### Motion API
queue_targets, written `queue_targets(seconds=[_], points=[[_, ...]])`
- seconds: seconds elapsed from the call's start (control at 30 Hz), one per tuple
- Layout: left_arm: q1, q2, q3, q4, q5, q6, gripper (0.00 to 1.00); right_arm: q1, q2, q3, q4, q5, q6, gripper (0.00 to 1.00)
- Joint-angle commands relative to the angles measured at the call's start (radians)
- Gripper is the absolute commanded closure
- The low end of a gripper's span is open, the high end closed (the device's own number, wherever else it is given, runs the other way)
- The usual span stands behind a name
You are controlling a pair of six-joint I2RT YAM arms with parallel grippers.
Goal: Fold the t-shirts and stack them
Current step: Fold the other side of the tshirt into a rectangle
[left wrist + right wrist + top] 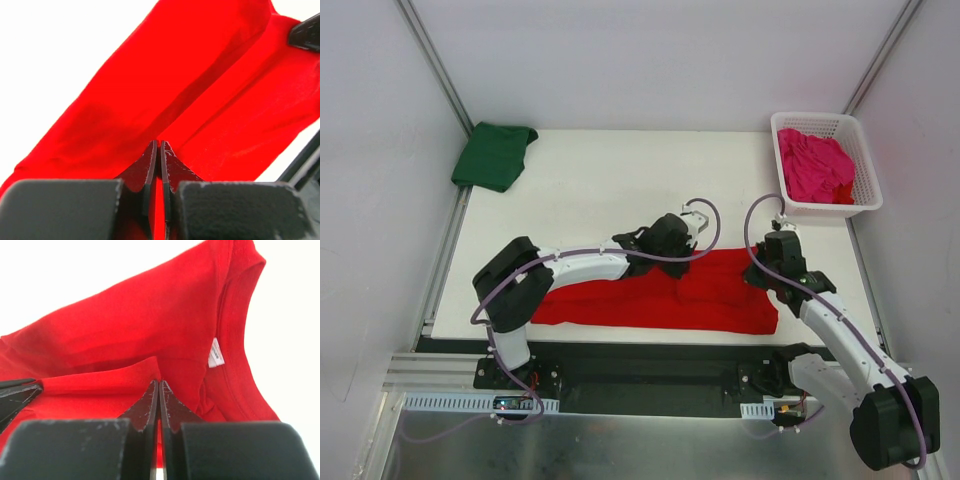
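The left jaws and the right jaws are both closed, pinching the red t-shirt (pixel 650 305) on the tabletop (pixel 620 180). The green t-shirt (pixel 492 155) lies at ten o'clock, and the pink t-shirt (pixel 815 165) is in the basket (pixel 810 118) at two.

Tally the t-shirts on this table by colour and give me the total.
red t-shirt: 2
dark green t-shirt: 1
magenta pink t-shirt: 1
Total: 4
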Motion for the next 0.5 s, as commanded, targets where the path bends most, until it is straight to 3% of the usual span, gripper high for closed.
queue_targets(seconds=[0.0, 0.3, 0.33, 0.4, 0.43, 0.47], points=[[0.024, 0.029, 0.031, -0.04, 0.004, 0.039, 1.0, -0.009, 0.028, 0.048, 0.051, 0.085, -0.038, 0.98], [0.032, 0.078, 0.062, -0.04, 0.021, 0.046, 1.0, -0.023, 0.076, 0.051, 0.082, 0.105, -0.058, 0.98], [0.032, 0.089, 0.065, -0.04, 0.021, 0.046, 1.0, -0.026, 0.083, 0.051, 0.085, 0.105, -0.062, 0.95], [0.032, 0.098, 0.077, -0.04, 0.018, 0.051, 0.99, -0.03, 0.106, 0.058, 0.094, 0.11, -0.07, 0.78], [0.033, 0.104, 0.08, -0.04, 0.015, 0.051, 0.77, -0.033, 0.114, 0.061, 0.096, 0.11, -0.073, 0.6], [0.033, 0.103, 0.083, -0.04, 0.013, 0.051, 0.62, -0.035, 0.12, 0.062, 0.099, 0.11, -0.078, 0.52]])
